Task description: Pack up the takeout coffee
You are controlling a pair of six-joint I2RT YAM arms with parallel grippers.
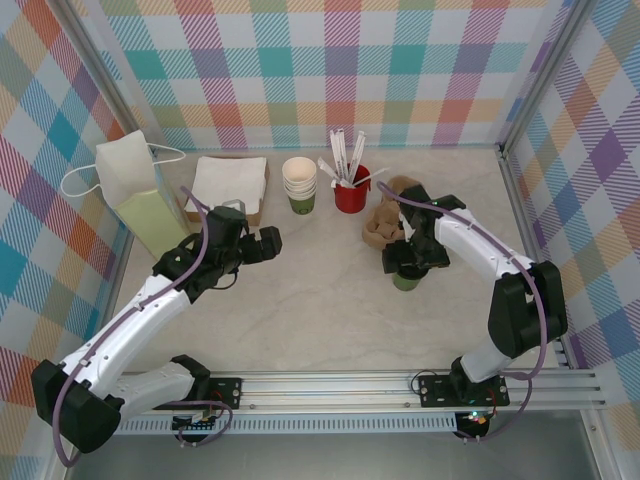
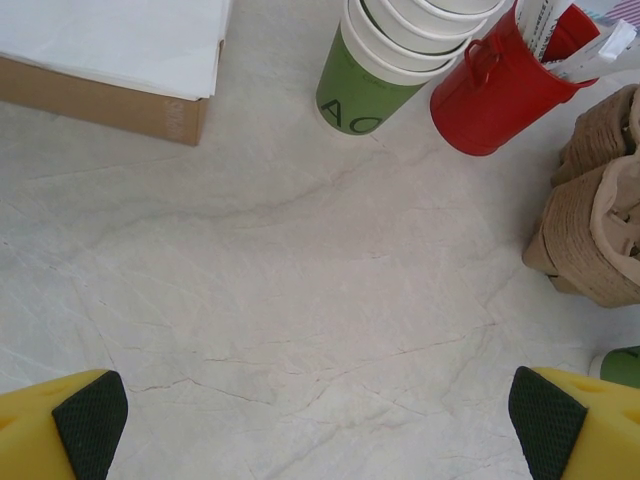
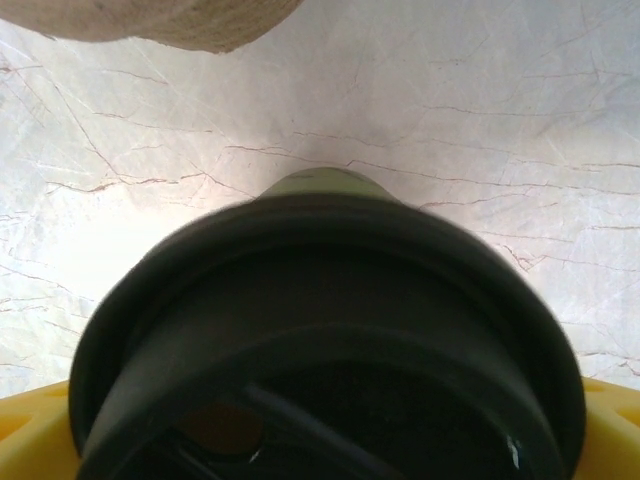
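Observation:
The takeout coffee (image 1: 406,283) stands upright on the marble table, right of centre, its green base showing below my right gripper (image 1: 405,262). In the right wrist view its black lid (image 3: 320,300) sits very close, between the yellow fingers, with a sliver of green cup beyond it. My right gripper (image 3: 320,440) is open and straddles the lid; contact is hidden. My left gripper (image 1: 272,243) hovers left of centre, open and holding nothing (image 2: 320,420). A green edge of the coffee cup (image 2: 625,365) shows at the right of the left wrist view.
A pale green paper bag (image 1: 140,190) stands at the back left beside a brown box of white paper (image 1: 228,185). Stacked lidless cups (image 1: 299,183) and a red cup of stirrers (image 1: 351,192) stand at the back. Brown pulp carriers (image 1: 385,225) lie just behind the coffee.

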